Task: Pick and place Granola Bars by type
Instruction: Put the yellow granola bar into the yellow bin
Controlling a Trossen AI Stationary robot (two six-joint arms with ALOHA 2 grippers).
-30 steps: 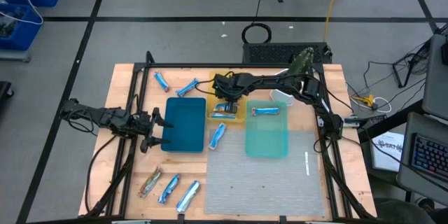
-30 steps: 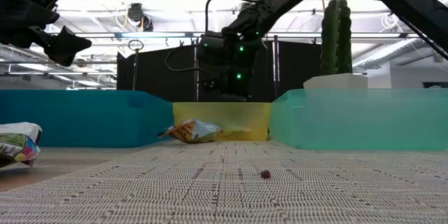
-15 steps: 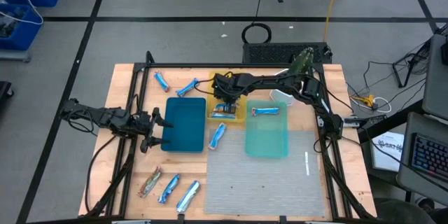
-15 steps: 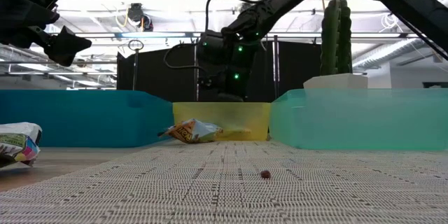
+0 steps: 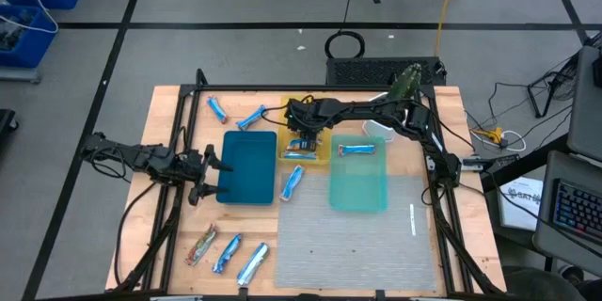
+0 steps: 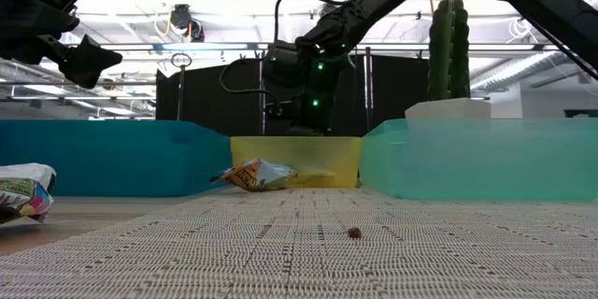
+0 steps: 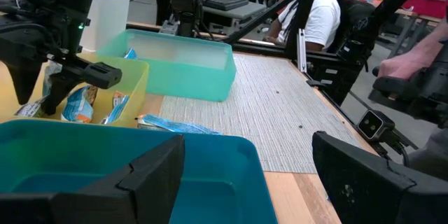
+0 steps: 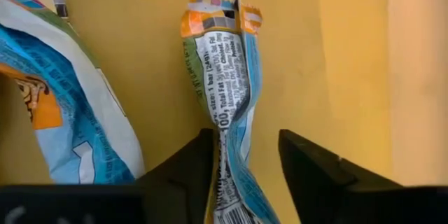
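Observation:
My right gripper (image 5: 303, 141) hangs over the yellow tray (image 5: 320, 157) and stands open. A crumpled blue-and-white granola bar (image 8: 225, 70) lies on the tray's floor and runs between its fingers; a second bar (image 8: 63, 91) lies beside it. One bar (image 5: 356, 149) lies in the teal tray (image 5: 358, 188). Loose bars lie on the table: two at the far left (image 5: 217, 108) (image 5: 251, 118), one (image 5: 293, 181) between the trays, three near the front left (image 5: 227, 254). My left gripper (image 5: 212, 169) stands open at the left side of the blue tray (image 5: 246, 174). My right gripper points down with its fingers (image 8: 183, 171) on either side of the bar's twisted middle (image 8: 229, 136). The bar rests on the yellow tray's floor. I cannot tell whether either finger touches the wrapper.
The three trays stand side by side across the table's far half, with a grey mat (image 5: 362, 245) in front of them. A white box (image 5: 376, 129) and a green plant (image 5: 407, 80) stand at the far right. A seated person (image 7: 322, 21) and a hand (image 7: 413, 49) show beyond the table.

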